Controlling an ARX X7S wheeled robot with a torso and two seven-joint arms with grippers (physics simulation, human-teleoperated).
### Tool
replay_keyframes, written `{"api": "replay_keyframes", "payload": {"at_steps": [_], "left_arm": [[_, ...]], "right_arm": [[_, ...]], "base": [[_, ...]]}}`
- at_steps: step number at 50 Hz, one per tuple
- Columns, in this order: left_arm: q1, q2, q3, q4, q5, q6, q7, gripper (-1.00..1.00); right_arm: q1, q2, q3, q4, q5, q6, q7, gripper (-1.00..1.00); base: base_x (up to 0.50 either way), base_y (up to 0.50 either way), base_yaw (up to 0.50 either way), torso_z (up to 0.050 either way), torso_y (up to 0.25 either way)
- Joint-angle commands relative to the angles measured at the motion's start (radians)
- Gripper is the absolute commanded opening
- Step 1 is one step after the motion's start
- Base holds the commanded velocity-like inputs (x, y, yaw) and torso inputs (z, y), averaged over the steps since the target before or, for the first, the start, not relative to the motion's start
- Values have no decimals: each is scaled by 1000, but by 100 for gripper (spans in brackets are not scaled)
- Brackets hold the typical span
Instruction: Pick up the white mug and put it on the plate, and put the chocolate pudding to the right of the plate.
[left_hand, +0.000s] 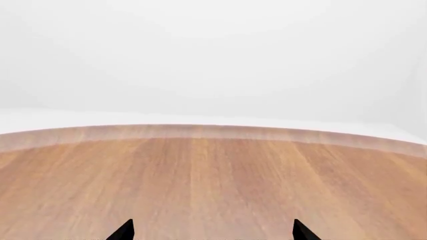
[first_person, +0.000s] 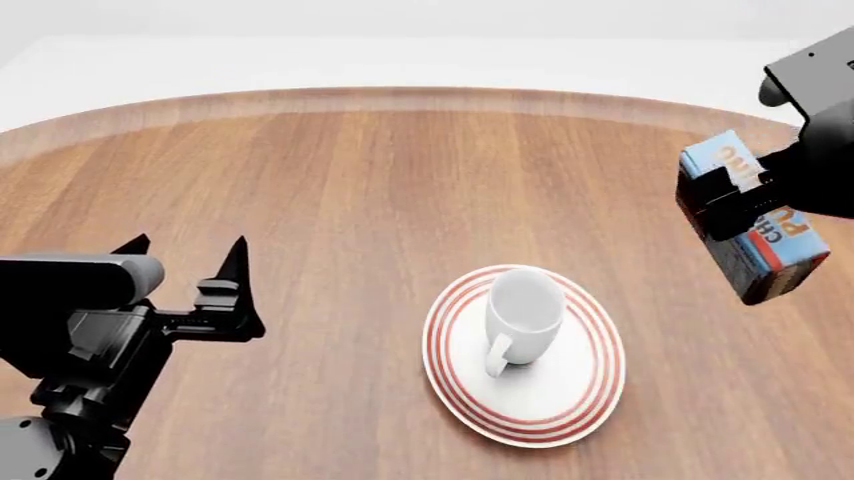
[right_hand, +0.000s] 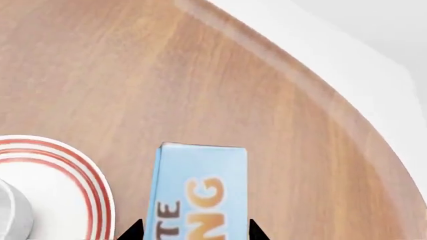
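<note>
A round wooden table (first_person: 347, 190) with a pale rim stands against plain white surroundings, evenly lit.

The light blue chocolate pudding carton (first_person: 747, 235) is partly covered by the right gripper (first_person: 737, 192); its lettering seems only partly legible.
</note>
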Motion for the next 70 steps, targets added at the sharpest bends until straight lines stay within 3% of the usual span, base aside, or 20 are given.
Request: {"api": "replay_keyframes", "payload": {"at_steps": [1,8,21,70], "left_arm": [[7,26,-22,3,21,-26,17,100],[6,26,-23,3,20,-29,17,100],[9,26,-25,7,21,-30,15,100],[4,39,-25,14,24,-51,8,100]], "right_arm": [[-78,22,98,-2,83,-98,-25,-100],[-144,41,167,76,180,-183,63,-100],[-210,83,151,111,211,-158,167,-100],[-454,77,154,186,226,-360,133,-100]], "base": [[0,0,0,0,0],[0,0,0,0,0],[0,0,0,0,0],[0,0,0,0,0]]}}
